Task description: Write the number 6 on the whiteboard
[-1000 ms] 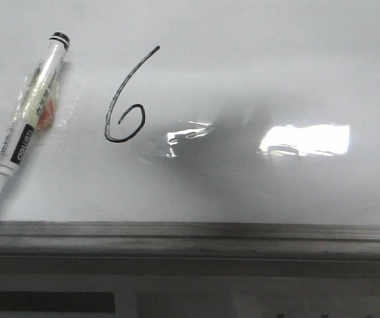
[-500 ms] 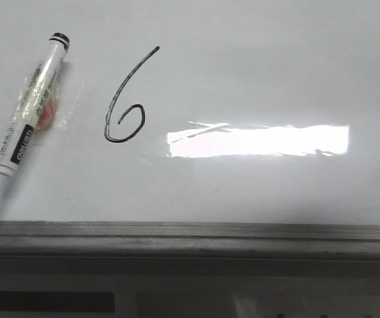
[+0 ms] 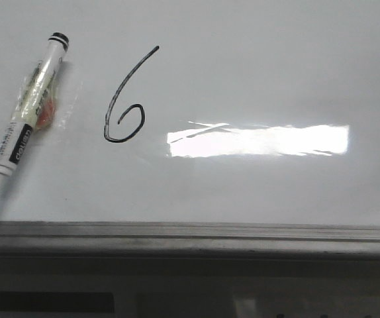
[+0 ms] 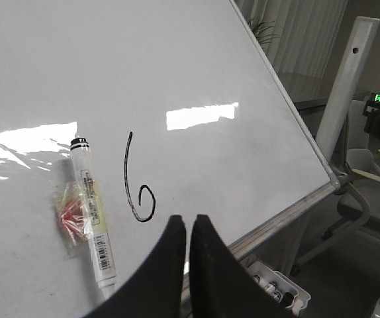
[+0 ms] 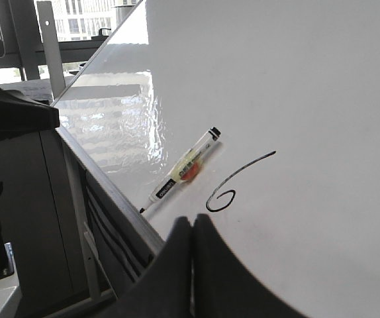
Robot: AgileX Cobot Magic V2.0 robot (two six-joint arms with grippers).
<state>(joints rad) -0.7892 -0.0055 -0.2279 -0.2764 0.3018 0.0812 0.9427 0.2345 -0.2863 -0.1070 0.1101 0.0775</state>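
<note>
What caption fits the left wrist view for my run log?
Left gripper shut and empty above the whiteboard, with the finished number 6 beside the uncapped marker.

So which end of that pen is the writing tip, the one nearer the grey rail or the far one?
The end nearest the grey rail. The pen narrows there to a small dark point, while its far end is blunt with black rings. It lies left of the 6.

You're looking at a glossy white-grey whiteboard (image 3: 256, 73) with a bright white rectangular glare patch, edged by a dull grey metal rail (image 3: 190, 235). The number 6 (image 3: 125, 99) on it is a thin black line. Left of the 6, your marker (image 3: 24, 119) has a white barrel, black end, black label band, black tip, and a clear yellowish wrap with an orange-red spot.
</note>
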